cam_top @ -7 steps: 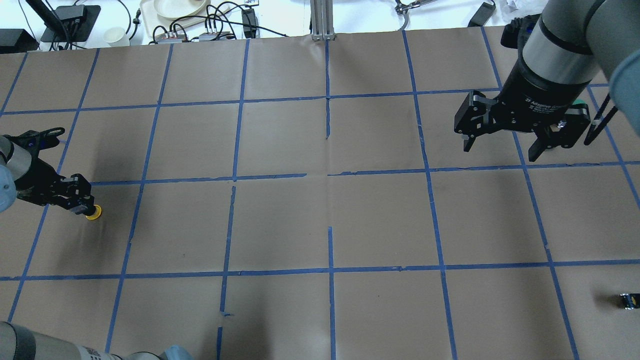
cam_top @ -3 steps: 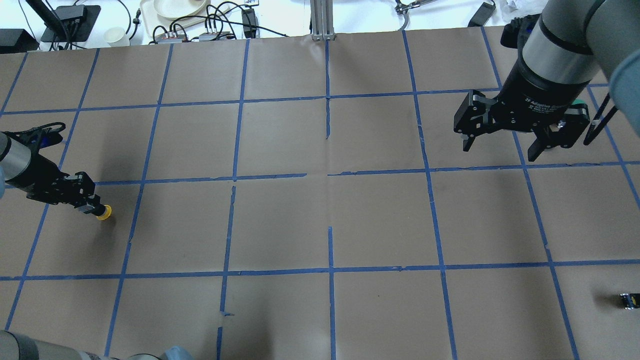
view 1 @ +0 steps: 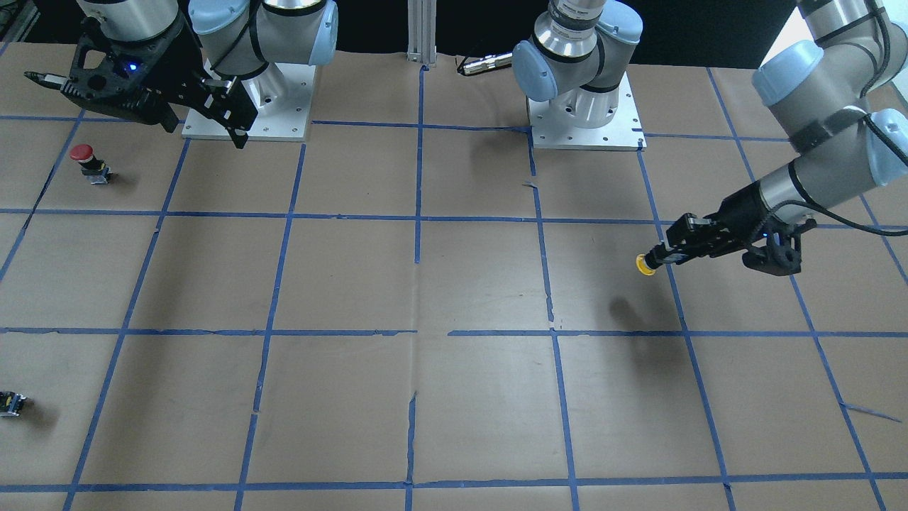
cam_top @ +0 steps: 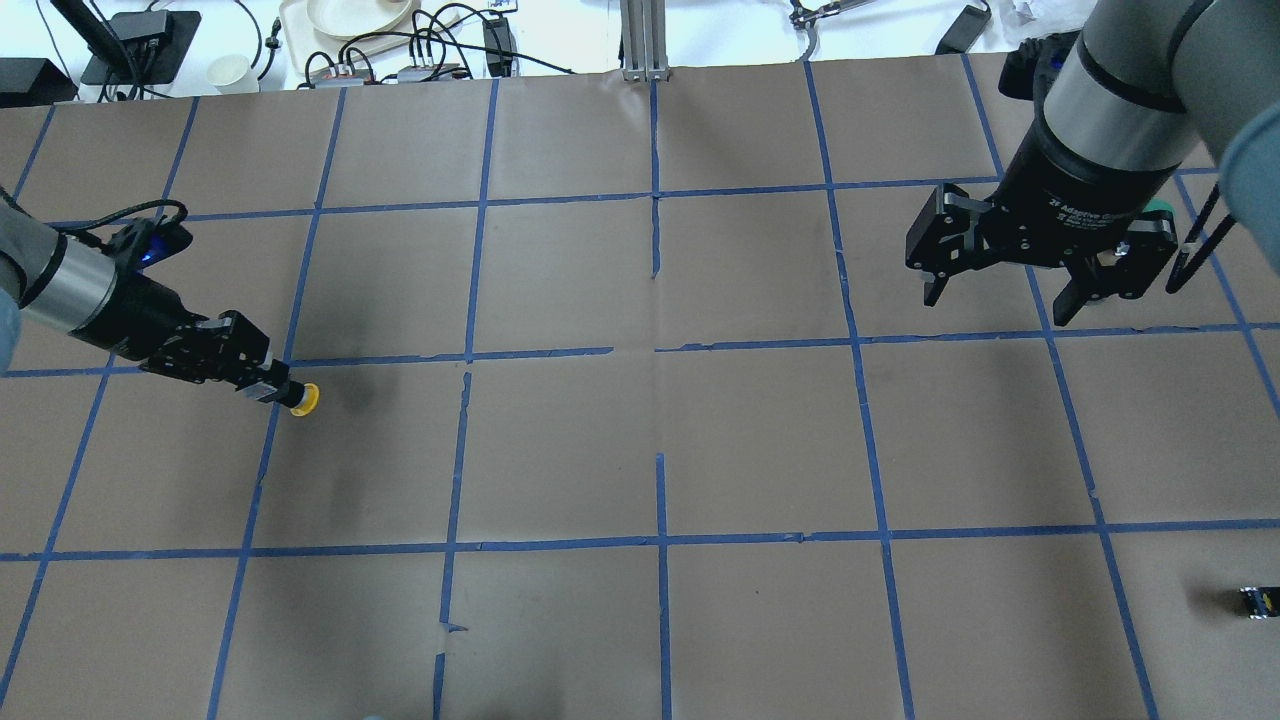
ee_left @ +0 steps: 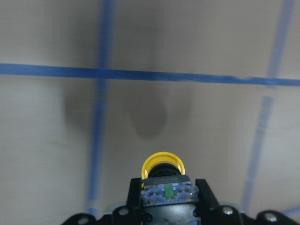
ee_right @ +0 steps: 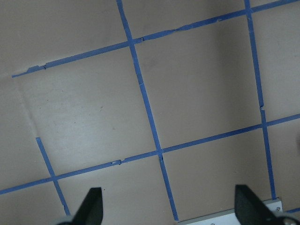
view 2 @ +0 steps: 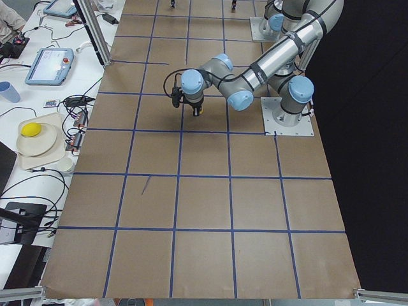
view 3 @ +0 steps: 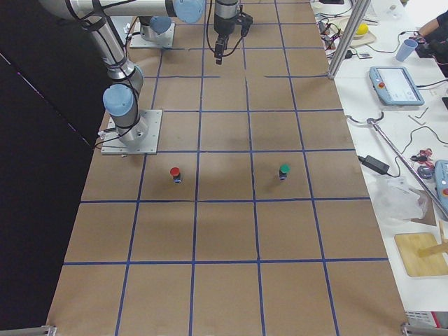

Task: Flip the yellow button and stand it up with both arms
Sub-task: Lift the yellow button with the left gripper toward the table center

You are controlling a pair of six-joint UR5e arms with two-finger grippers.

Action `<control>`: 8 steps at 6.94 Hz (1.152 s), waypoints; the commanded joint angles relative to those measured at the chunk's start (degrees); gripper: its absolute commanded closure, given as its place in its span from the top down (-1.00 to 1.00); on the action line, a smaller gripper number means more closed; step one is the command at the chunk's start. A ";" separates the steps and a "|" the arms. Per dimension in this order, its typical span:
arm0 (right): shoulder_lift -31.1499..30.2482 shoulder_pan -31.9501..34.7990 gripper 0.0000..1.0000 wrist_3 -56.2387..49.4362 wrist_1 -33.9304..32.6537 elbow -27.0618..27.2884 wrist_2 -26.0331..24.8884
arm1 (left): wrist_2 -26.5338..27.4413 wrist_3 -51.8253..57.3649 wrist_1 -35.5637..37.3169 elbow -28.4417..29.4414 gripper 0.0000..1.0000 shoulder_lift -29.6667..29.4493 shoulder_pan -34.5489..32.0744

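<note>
The yellow button is held by its grey contact block in my left gripper, which is shut on it. The button hangs cap down, a little tilted, in the air above the brown paper, its cap pointing away from the wrist, its shadow on the paper below. It also shows in the front view and the left wrist view. My right gripper is open and empty, high over the table's far right side. Its fingers frame bare paper in the right wrist view.
A red-capped button stands near the right arm's base. A green-capped button stands beyond it. Cables, a plate and a cup lie past the far edge.
My left gripper has carried the yellow button to the right and higher above the paper. The right gripper has barely moved and stays open.
</note>
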 commanded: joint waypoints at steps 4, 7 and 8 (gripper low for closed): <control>1.87 -7.35 1.00 10.57 -1.02 -1.14 16.28 | -51.01 -1.98 -15.36 -0.75 -0.73 8.45 -21.46; 3.37 -8.97 1.00 33.85 -4.61 -1.14 35.28 | -69.26 -1.20 -14.41 -2.42 -0.77 10.13 -28.32; 2.76 -8.79 0.99 40.10 -5.85 -1.05 39.78 | -69.90 -1.54 -11.26 -2.33 -0.78 9.96 -28.60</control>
